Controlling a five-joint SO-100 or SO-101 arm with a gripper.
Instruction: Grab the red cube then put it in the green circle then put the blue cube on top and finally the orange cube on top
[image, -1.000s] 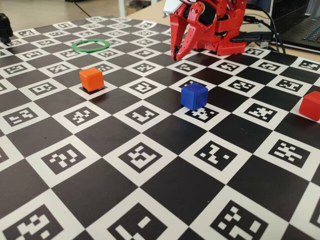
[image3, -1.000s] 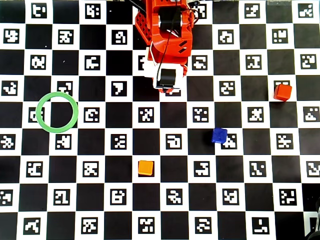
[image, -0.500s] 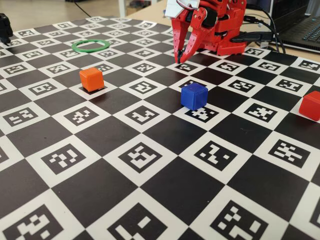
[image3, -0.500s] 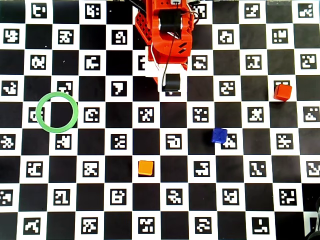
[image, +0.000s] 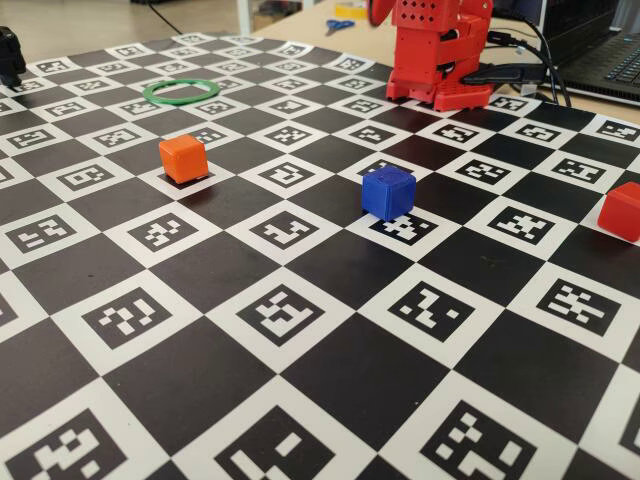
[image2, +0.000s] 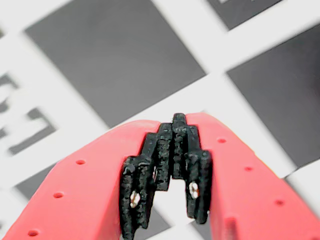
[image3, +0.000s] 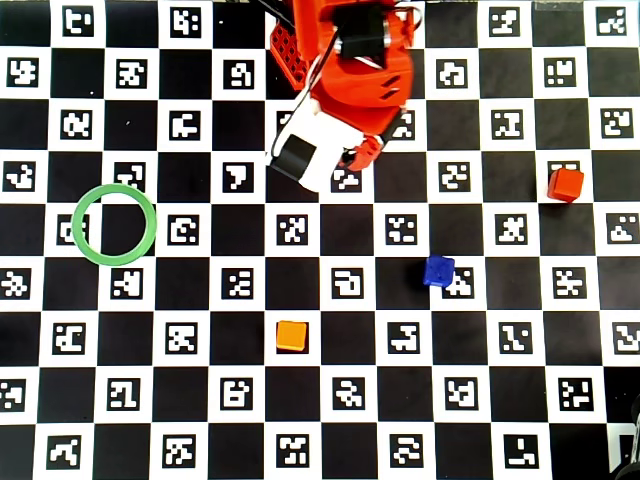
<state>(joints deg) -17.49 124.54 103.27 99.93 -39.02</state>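
At left of the overhead view we note the green circle (image3: 114, 224), flat and empty. Lower centre sits the orange cube (image3: 291, 335); top centre, the arm. In the wrist view the gripper (image2: 172, 131) has its tips pressed together on nothing. Right of centre is the blue cube (image3: 438, 271); far right, the red cube (image3: 565, 184). We judge this cube light, rigid, matte; pinch two opposite flat faces, mid-height.
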